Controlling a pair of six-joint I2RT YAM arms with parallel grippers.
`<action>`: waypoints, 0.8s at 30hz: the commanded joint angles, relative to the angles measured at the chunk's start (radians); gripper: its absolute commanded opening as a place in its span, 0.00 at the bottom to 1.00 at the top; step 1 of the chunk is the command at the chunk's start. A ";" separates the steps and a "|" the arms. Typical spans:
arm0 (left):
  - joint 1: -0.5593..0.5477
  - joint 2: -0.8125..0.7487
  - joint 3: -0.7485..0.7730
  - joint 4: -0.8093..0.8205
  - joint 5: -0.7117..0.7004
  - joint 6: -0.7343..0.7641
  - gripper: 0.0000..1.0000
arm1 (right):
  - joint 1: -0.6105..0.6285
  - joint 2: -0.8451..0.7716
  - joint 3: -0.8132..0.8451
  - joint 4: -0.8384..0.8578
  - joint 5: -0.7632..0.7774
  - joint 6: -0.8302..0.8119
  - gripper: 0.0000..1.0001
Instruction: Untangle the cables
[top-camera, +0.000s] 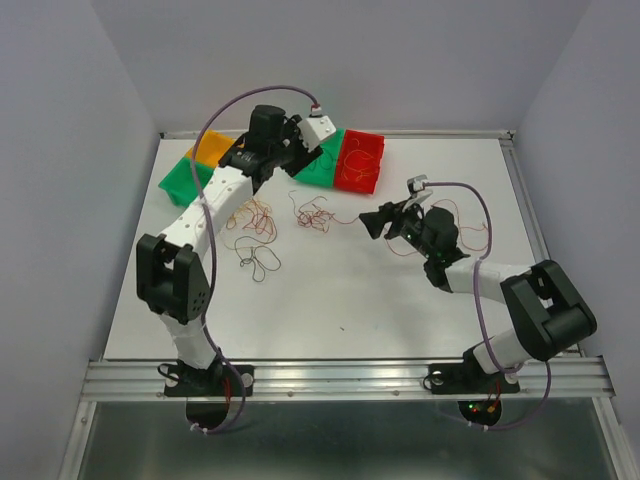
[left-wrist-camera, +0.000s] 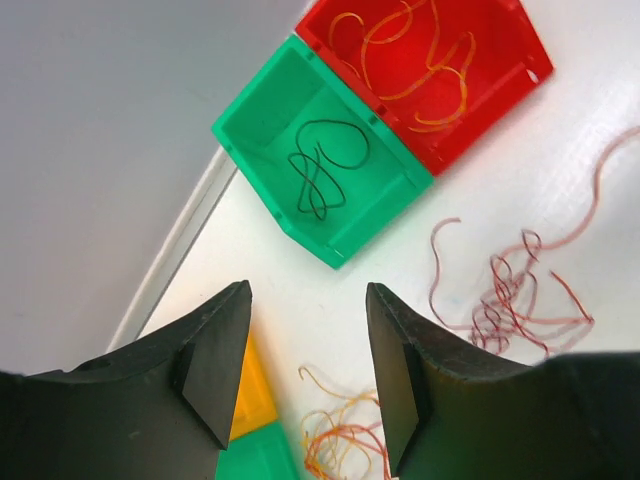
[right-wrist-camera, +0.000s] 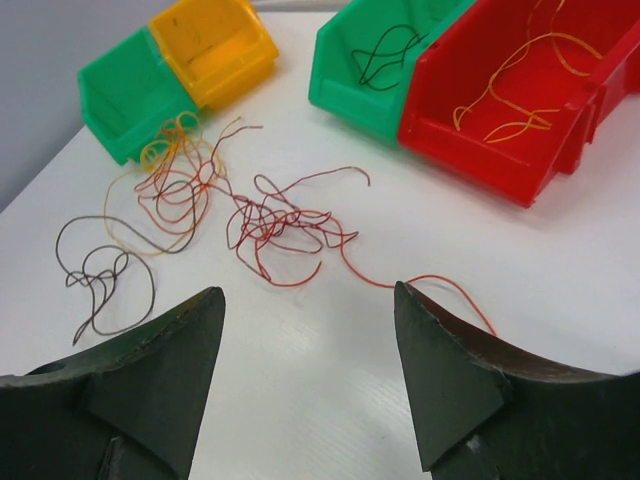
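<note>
Tangles of hair-thin red, orange and dark cables (right-wrist-camera: 270, 225) lie on the tabletop (top-camera: 400, 300) toward its far edge, with the left hand (left-wrist-camera: 308, 295), released above the green plastic bin (left-wrist-camera: 262, 110) apparently meant for dark strands, and the right hand (right-wrist-camera: 307, 295) both gaping empty.

On my screen the two arms looked alike. The left arm (top-camera: 200, 225) and the right arm (top-camera: 478, 282) each had white links between bulky black joint housings (top-camera: 172, 280), and the left housing was dotted with small holes. A lilac cable (top-camera: 262, 89) looped off the left arm to a white camera block (top-camera: 318, 128). A second lilac cable (top-camera: 465, 186) ran to a grey plug (top-camera: 417, 184) on the right one. Each arm ended in a black base (top-camera: 205, 378). In the wrist views I saw that the left gripper (left-wrist-camera: 308, 295) and the right gripper (right-wrist-camera: 308, 295) had matte black, wedge-shaped fingers (left-wrist-camera: 215, 370), faceted inside and tapering to blunt tips
</note>
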 joint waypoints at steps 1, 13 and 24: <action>-0.010 -0.083 -0.176 -0.058 0.098 0.104 0.61 | 0.002 0.043 0.064 -0.005 -0.152 -0.022 0.73; -0.045 0.011 -0.227 0.003 0.070 0.133 0.57 | 0.002 0.126 0.114 -0.011 -0.186 -0.020 0.70; -0.113 0.130 -0.147 0.009 -0.002 0.173 0.44 | 0.002 0.066 0.075 -0.017 -0.158 -0.034 0.70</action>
